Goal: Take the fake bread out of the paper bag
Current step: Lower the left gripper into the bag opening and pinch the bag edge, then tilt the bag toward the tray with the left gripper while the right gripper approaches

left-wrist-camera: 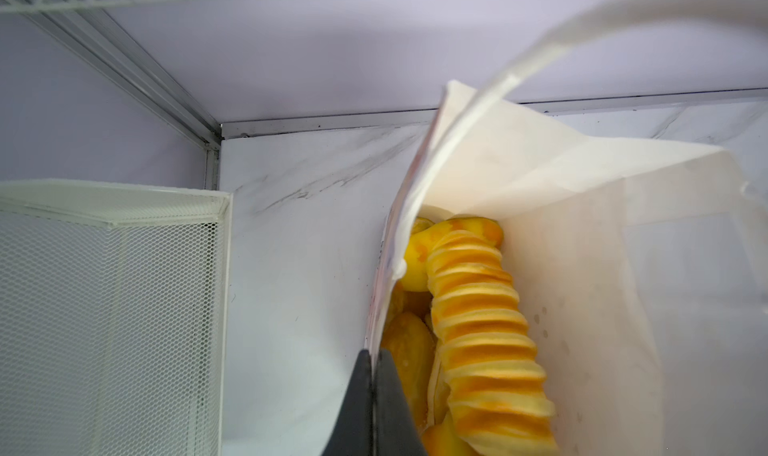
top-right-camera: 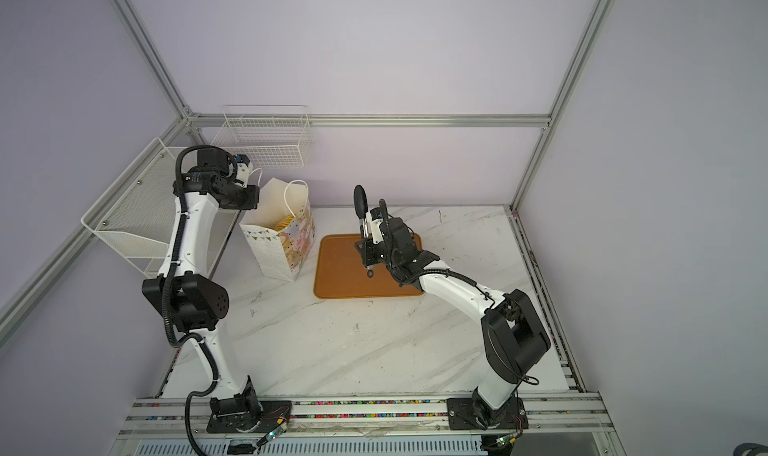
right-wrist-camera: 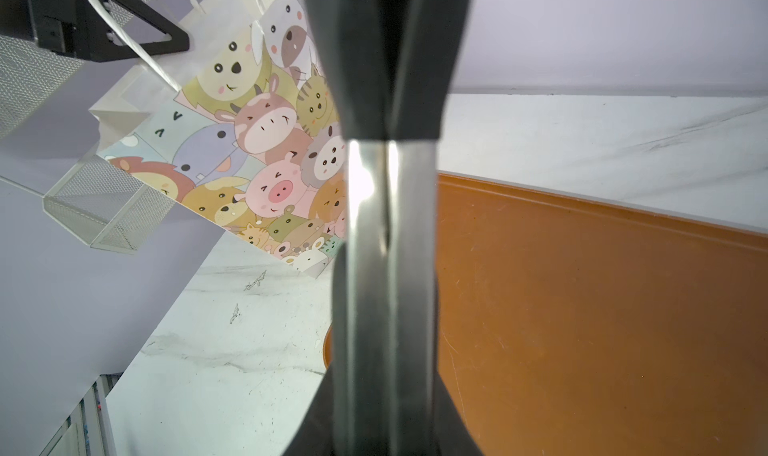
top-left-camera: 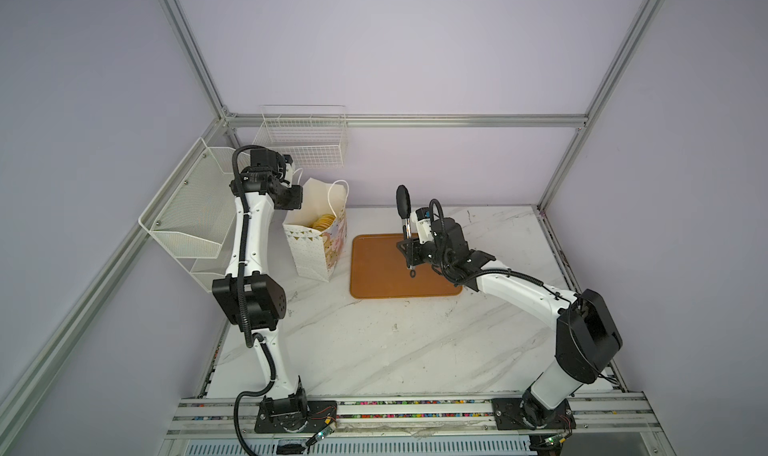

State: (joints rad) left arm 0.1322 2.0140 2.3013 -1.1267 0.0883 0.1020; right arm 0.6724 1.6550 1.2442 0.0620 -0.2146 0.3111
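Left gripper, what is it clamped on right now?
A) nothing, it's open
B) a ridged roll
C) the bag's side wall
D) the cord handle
C: in the left wrist view the left gripper is shut with the paper bag wall's edge between its jaws. The ridged roll lies free inside the bag, and the cord handle runs clear of the jaws.

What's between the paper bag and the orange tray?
Nothing; just a narrow strip of bare marble table separates the paper bag from the tray, seen in both top views.
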